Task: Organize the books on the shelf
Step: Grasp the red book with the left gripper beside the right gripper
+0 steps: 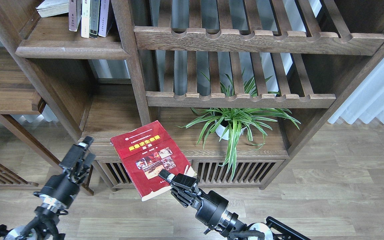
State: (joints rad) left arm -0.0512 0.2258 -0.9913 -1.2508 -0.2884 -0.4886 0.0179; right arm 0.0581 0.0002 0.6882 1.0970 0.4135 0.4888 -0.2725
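Note:
The red book (147, 156) with small photos on its cover is held in the air, in front of the low cabinet and tilted. My right gripper (169, 176) is shut on its lower right corner. My left gripper (82, 151) is raised just left of the book, close to its left edge and apart from it; I cannot tell whether its fingers are open. A solid dark-brown shelf (68, 52) with a rounded front edge is at the upper left. The maroon and yellow-green books are out of view.
Thin books (90, 16) stand on the upper left shelf. Two slatted racks (242, 99) (258, 40) fill the right bay, with a potted spider plant (235, 123) beneath them. An open compartment (112, 115) sits above a small drawer (107, 151). A side table (5, 86) stands at left.

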